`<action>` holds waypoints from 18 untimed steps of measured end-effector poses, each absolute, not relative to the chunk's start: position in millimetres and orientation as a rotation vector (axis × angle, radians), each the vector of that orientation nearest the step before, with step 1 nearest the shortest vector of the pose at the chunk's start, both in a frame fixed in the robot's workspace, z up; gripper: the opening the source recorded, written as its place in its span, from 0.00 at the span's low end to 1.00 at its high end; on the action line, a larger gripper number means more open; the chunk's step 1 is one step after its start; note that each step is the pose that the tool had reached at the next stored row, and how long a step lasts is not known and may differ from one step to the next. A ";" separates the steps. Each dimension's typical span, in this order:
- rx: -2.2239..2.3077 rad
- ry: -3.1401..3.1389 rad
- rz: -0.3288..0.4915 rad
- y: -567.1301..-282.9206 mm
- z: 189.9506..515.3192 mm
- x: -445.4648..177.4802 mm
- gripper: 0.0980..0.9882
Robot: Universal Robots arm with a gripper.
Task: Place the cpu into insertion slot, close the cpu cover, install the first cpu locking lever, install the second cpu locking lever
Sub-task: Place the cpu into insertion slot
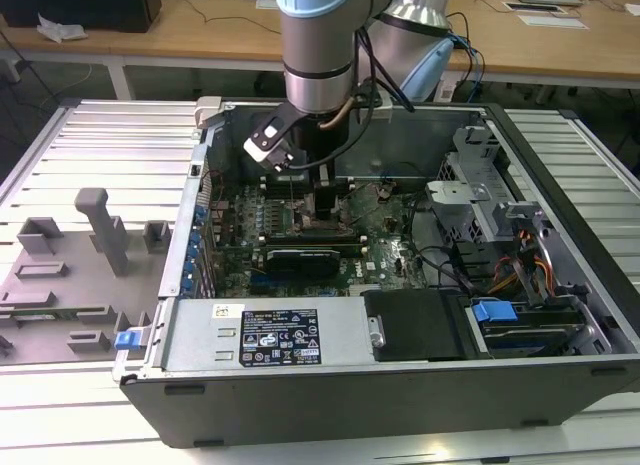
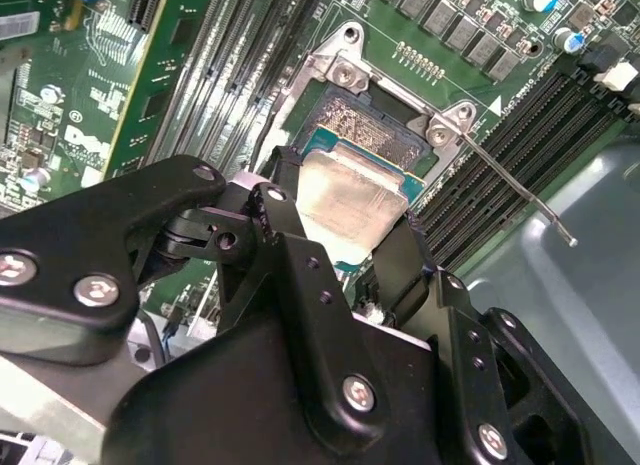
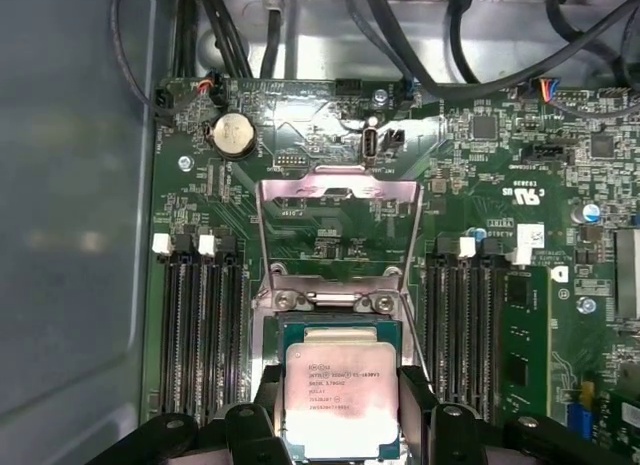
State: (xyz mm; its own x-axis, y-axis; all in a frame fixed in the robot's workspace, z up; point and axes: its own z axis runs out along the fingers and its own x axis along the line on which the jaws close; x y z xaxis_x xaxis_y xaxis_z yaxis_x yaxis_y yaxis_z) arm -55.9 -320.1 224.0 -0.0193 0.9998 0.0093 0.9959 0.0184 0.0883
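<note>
Exterior view, left to right: noted grey fixture tray [image 1: 70, 275] outside the open computer case [image 1: 400, 395]; gripper [image 1: 328, 213] lowered inside over the green board [image 1: 385, 247]; drive bays [image 1: 500, 245] at the exterior view's right.

Wrist views: found cpu [image 3: 340, 390] pinched at two opposite edges between closed-in fingers [image 3: 268, 395], held just over the insertion slot [image 2: 352, 120], contact field partly uncovered. cpu cover [image 3: 338, 188] standing open. Locking lever [image 2: 510, 188] standing free of the board. Memory slots [image 3: 200, 325] flanking.

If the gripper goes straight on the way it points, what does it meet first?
The gripper holds the silver-grey square cpu, which would probably land first in the silver-rimmed square insertion slot on the green circuit board. The depth to it is unclear.
</note>
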 end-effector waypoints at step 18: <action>2.167 2.179 0.089 -317.0 203.7 -58.8 0.50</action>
